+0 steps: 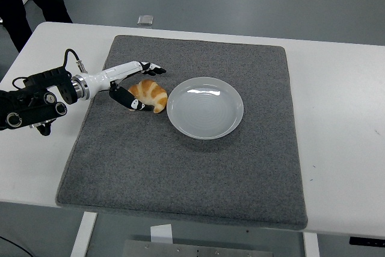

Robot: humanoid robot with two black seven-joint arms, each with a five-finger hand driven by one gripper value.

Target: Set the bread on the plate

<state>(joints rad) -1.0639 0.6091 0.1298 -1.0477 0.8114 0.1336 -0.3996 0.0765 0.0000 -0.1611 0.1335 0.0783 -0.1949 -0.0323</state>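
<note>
The left arm is extended in from the left edge, low and nearly level, angled slightly toward the far right. Its black forearm is followed by a silver wrist joint and a white hand casing. The left hand point(133, 82) is held open, with the black-tipped fingers point(154, 68) stretched toward the right on the far side and the thumb point(131, 102) spread toward the near side. Nothing is gripped between them. The right arm is not seen.
</note>
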